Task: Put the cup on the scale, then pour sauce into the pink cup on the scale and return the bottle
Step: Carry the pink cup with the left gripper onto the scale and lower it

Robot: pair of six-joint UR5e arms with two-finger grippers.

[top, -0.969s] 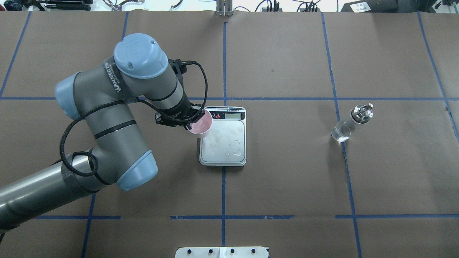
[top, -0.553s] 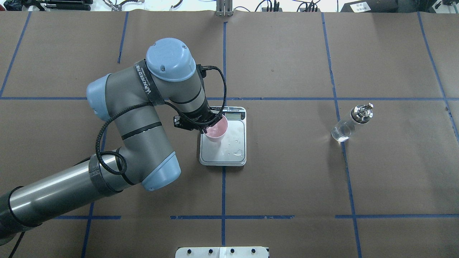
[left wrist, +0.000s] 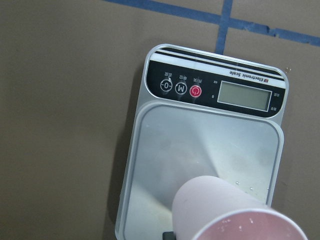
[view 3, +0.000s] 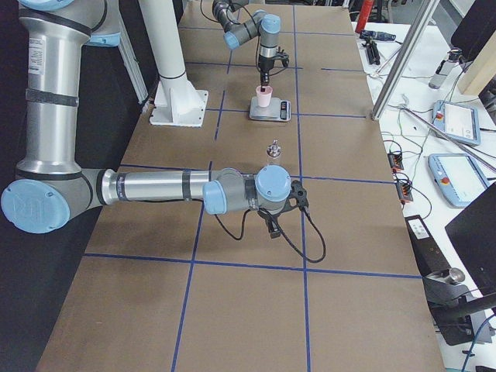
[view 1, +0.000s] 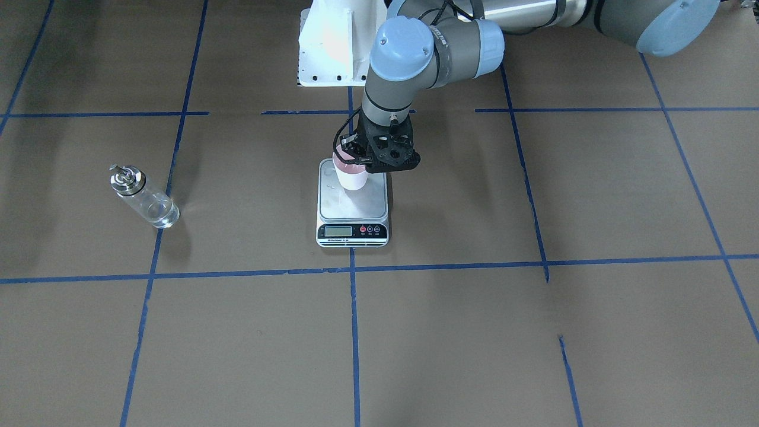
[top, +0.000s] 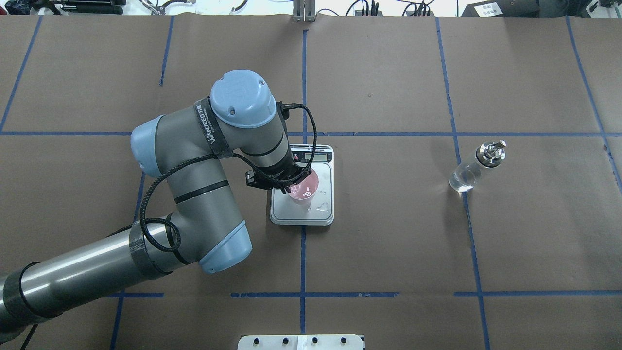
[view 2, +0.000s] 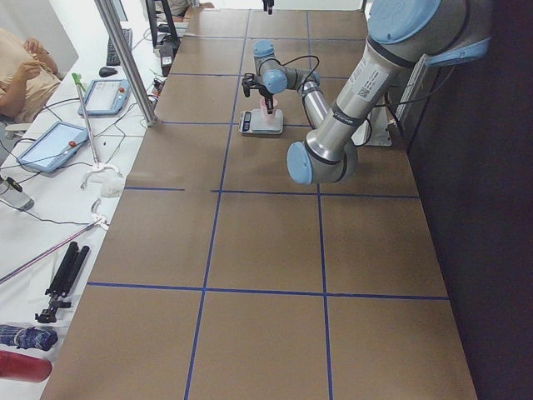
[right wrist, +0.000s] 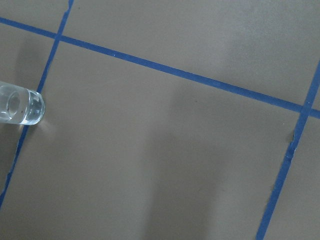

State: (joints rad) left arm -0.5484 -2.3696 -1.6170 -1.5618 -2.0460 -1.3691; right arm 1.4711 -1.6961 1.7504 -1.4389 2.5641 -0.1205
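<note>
My left gripper (top: 295,183) is shut on the rim of the pale pink cup (top: 306,187), holding it upright low over the scale's steel platform (top: 291,210). I cannot tell whether the cup's base touches the platform. The front view shows the cup (view 1: 351,177) on the robot side of the scale (view 1: 354,209). In the left wrist view the cup (left wrist: 225,210) hangs over the platform (left wrist: 200,145). The clear bottle (top: 472,168) with its silver cap stands alone far to the right. My right gripper (view 3: 272,231) shows only in the exterior right view, so I cannot tell whether it is open or shut.
Small water drops (top: 321,209) lie on the platform's near right corner. The white arm mount (view 1: 332,41) stands at the robot's edge. Blue tape lines cross the brown table cover. The bottle's base (right wrist: 21,106) shows at the left of the right wrist view.
My left arm has carried the cup to the right, from the scale's left edge to over the middle of the platform. The bottle has not moved.
</note>
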